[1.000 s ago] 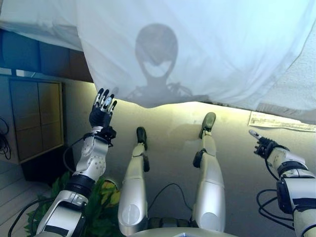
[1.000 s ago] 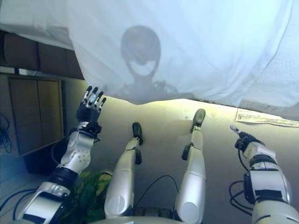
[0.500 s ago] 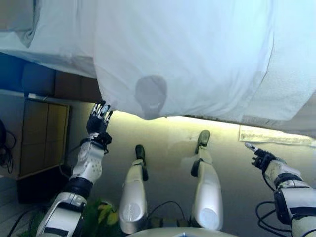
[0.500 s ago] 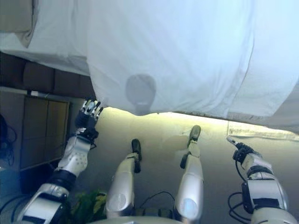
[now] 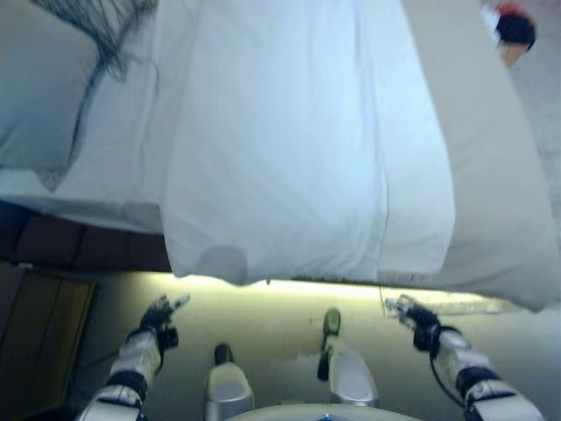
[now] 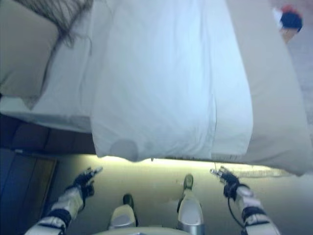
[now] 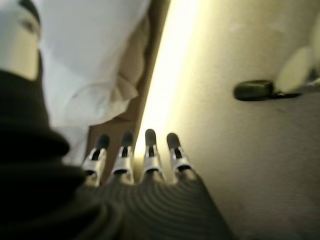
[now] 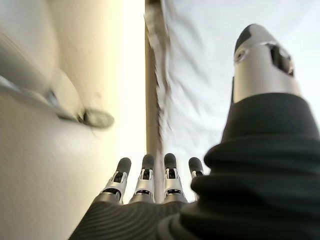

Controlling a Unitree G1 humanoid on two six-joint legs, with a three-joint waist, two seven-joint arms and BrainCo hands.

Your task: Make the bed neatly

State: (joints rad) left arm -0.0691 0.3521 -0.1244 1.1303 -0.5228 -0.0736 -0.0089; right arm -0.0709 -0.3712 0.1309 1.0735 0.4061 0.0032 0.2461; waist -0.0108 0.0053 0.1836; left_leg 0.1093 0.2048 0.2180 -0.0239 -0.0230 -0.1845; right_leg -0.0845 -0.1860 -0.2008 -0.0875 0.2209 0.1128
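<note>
A white duvet [image 5: 280, 149] lies across the bed and hangs over its near edge. A lighter sheet [image 5: 491, 202] shows on the right part of the bed, and a pale pillow [image 5: 39, 88] lies at the far left. My left hand [image 5: 158, 316] is low, below the duvet's left hanging corner, fingers straight, holding nothing; its wrist view shows the fingers [image 7: 145, 150] pointing at the bed's edge. My right hand [image 5: 412, 314] is low at the right, below the bed edge, open and empty, fingers [image 8: 150, 172] straight.
A dark bed base [image 5: 79, 250] shows under the mattress at the left. A wooden cabinet [image 5: 35, 342] stands on the floor at the lower left. A red and dark object [image 5: 513, 26] lies on the floor past the bed's far right corner.
The camera has tilted up, so more of the bed top now shows. Both hands sit lower in view, away from the duvet edge; the left hand has stayed at the same height.
</note>
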